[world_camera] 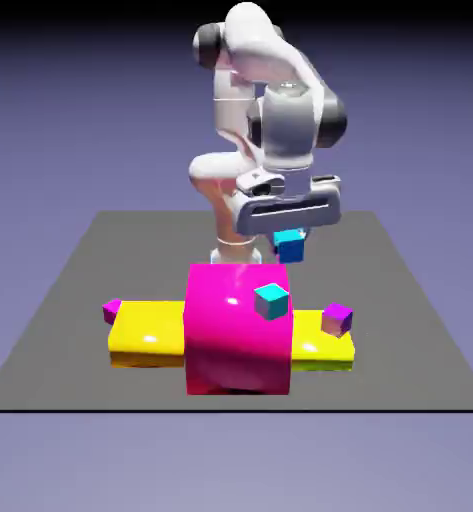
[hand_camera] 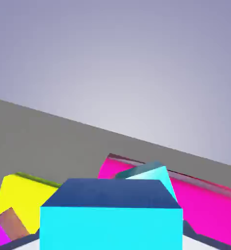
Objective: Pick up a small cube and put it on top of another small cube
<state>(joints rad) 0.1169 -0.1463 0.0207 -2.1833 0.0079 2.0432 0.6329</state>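
Observation:
My gripper is shut on the small cube, which has a cyan top and deeper blue sides. It hangs in the air just behind the big magenta block. In the hand view the small cube fills the bottom middle and hides most of the fingertips. A lighter teal-cyan small cube sits tilted on the magenta block's top near its right edge. The same teal-cyan cube shows just beyond the held cube in the hand view.
A flat yellow slab runs under the magenta block to both sides. One purple small cube rests on its right end, another at its left end. The dark grey table lies beneath.

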